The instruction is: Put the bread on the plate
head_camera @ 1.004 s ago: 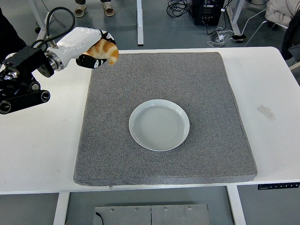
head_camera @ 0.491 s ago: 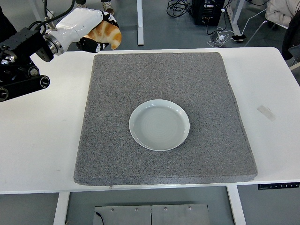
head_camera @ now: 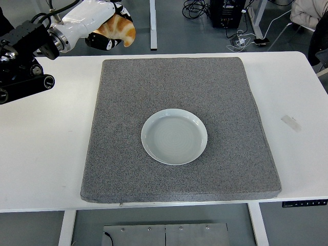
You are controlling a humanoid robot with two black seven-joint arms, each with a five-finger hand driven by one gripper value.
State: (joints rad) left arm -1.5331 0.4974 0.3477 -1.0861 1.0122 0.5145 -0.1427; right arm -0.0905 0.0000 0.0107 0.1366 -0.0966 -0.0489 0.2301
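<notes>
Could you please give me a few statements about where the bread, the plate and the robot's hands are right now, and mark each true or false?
1. The left hand holds the bread in its fingers. True.
2. The bread lies on the plate. False: the plate is empty and the bread is in the air near the table's far left corner.
3. The plate sits on the grey mat. True.
4. The right hand hovers over the plate. False: no right hand is in view.
5. The plate is dark blue. False: it is pale, whitish.
</notes>
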